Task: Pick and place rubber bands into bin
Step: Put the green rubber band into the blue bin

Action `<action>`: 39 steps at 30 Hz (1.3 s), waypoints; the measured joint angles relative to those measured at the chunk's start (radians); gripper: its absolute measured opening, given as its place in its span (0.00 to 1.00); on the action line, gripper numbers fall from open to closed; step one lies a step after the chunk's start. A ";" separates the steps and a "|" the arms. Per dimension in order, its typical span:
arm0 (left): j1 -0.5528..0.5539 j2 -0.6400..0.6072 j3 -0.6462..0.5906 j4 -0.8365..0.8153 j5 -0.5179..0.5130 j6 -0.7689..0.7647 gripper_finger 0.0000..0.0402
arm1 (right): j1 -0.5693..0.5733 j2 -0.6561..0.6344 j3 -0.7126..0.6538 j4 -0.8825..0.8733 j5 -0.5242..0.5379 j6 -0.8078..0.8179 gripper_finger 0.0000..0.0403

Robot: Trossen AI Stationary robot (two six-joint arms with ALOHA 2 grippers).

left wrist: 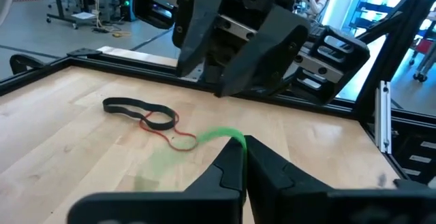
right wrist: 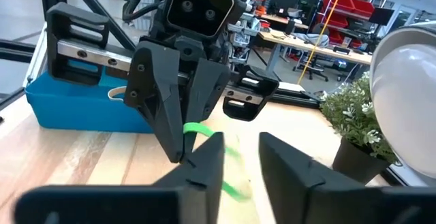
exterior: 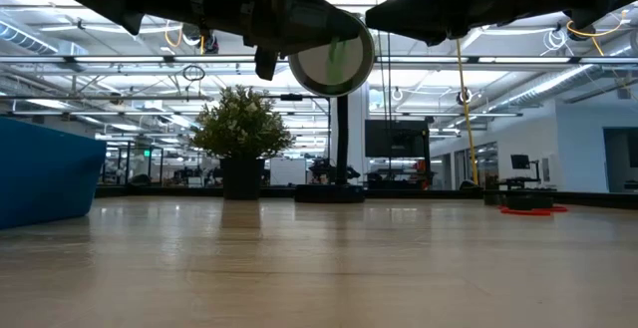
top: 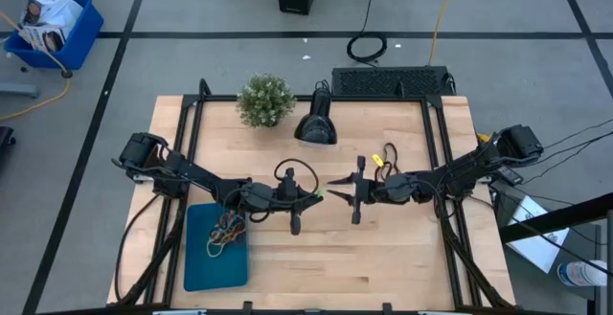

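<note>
floor: grey, black tape lines [top: 124,33] | blue crate [top: 56,30] far-left | ceiling lights [exterior: 419,59] beyond

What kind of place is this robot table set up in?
Likely a robotics lab or workshop: a wooden table on a grey floor with taped lines, workbenches with monitors behind, red storage bins on shelving.

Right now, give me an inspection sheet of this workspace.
Surface: wooden table, light planks.
Job's things: bin holds several rubber bands; black band and red band lie on the wood.
Clutter: potted plant, dark stand.
Hands: left hand shut on green band; right hand open, facing it.
Cables: black coil and yellow cable on the floor.
Surroundings: blue crate on the floor.
</note>
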 joint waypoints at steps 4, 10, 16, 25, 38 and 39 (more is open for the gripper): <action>0.000 0.000 0.000 -0.001 0.002 0.001 0.02 | 0.000 -0.001 0.000 -0.024 0.001 -0.021 0.36; 0.000 0.000 0.000 -0.017 0.013 0.005 0.01 | 0.000 -0.001 0.000 -0.114 0.001 0.025 0.47; 0.000 -0.057 0.002 -0.114 0.081 0.007 0.03 | 0.000 -0.001 0.000 -0.264 0.002 0.124 0.51; -0.001 -0.317 0.002 -0.568 0.164 -0.070 0.02 | 0.000 -0.001 0.000 -0.434 0.002 0.229 0.50; -0.009 -0.619 0.001 -1.219 0.258 -0.405 0.02 | -0.001 -0.001 0.000 -0.713 -0.075 0.440 0.50; -0.009 -0.630 0.001 -1.263 0.262 -0.437 0.03 | -0.001 -0.001 0.000 -0.723 -0.079 0.454 0.50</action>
